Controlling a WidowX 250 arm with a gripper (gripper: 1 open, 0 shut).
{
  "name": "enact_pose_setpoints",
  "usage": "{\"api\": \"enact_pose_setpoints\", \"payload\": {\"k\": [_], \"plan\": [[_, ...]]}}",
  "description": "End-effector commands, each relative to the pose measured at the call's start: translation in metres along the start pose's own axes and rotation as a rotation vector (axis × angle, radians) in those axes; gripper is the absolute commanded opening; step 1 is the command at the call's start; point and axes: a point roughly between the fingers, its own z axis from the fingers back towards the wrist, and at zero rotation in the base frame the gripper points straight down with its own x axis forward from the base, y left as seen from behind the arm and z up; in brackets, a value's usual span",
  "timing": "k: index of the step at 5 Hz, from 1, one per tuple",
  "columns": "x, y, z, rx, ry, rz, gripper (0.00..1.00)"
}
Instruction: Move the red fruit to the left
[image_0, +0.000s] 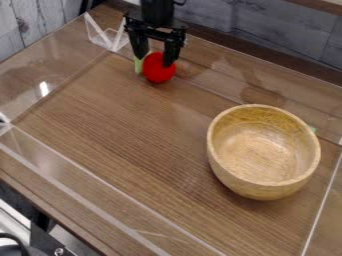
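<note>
The red fruit (159, 69) is small, round and glossy, with a pale green leaf (139, 64) on its left side. It rests on the wooden tabletop (120, 140) near the far edge, left of centre. My black gripper (156, 52) hangs straight down over it, open, with one finger on each side of the fruit's top. The fingers look spread wider than the fruit.
A wooden bowl (265, 150) stands at the right, empty. Clear plastic walls (54, 170) run around the tabletop, with a low front edge at the left and bottom. A grey plank wall is behind.
</note>
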Motion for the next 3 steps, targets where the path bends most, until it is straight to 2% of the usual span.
{"api": "enact_pose_setpoints", "payload": {"k": [1,3], "plan": [[0.007,-0.002,0.017,0.008,-0.058,0.002,1.0],[0.004,-0.007,0.006,0.005,-0.046,-0.004,1.0]]}}
